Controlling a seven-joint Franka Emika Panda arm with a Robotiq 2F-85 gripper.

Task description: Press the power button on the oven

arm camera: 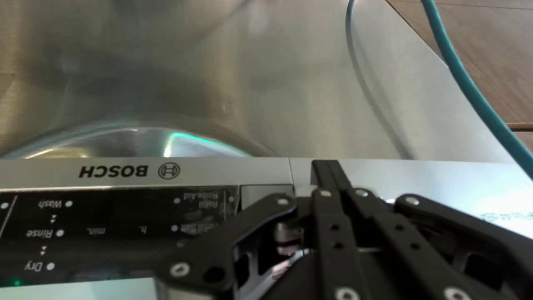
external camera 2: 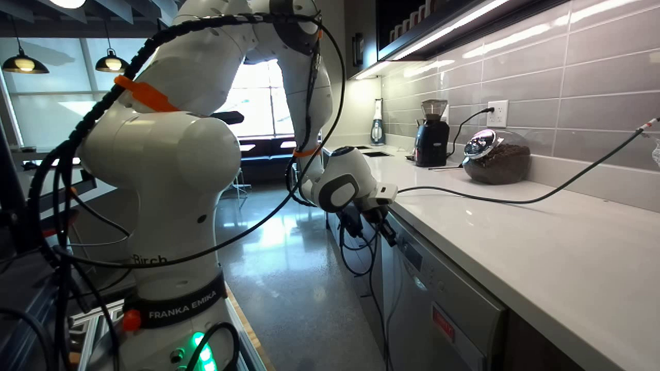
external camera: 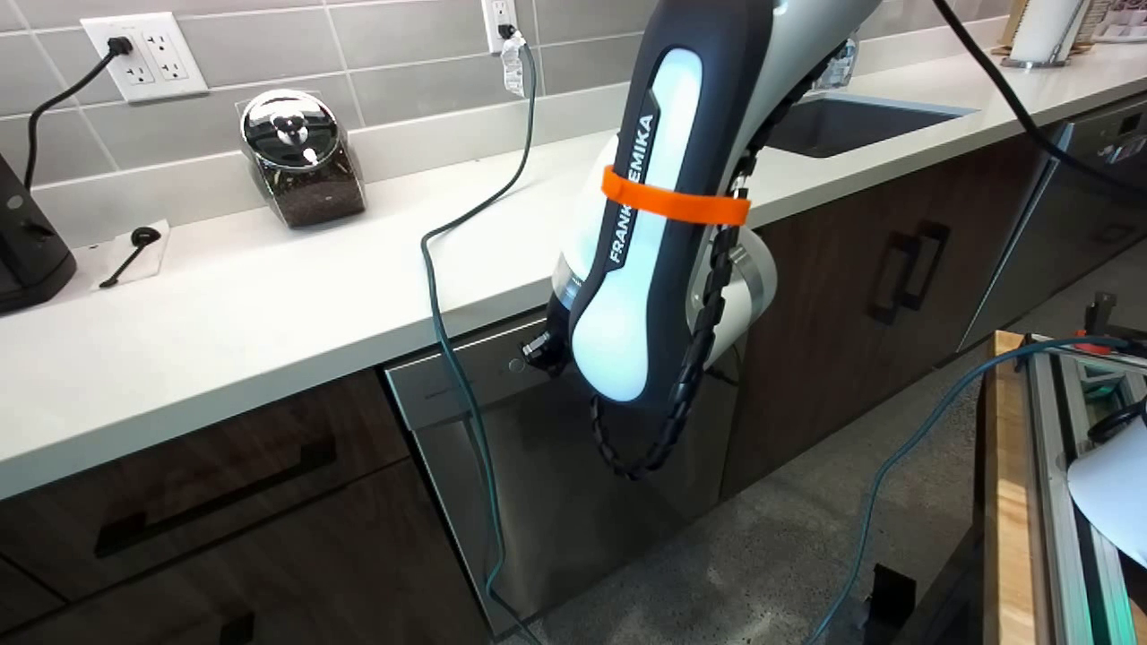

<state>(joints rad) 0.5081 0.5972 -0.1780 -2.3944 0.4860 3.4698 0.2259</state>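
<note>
Robot arm (external camera 2: 201,149) in ext. view, base column (external camera 2: 165,221) upright, elbow (external camera 2: 258,36) bent high, forearm (external camera 2: 300,95) hanging approx. vert., wrist (external camera 2: 356,167) bent, gripper (arm camera: 329,166) slanting down, its fingers (arm camera: 320,173) in wrist view side by side, pressed tog. w/ tips touching.

A gray tiled wall (external camera: 269,45) stands behind the back edge of the white counter (external camera: 269,305); dark wood cabinets (external camera: 833,305) sit beneath its front edge. In an exterior view, a light strip (external camera 2: 454,28) glows overhead toward the back edge, polished floor (external camera 2: 299,299) runs alongside the front edge, and well beyond it pendant lamps (external camera 2: 25,64) hang before pale windows (external camera 2: 46,121).
</note>
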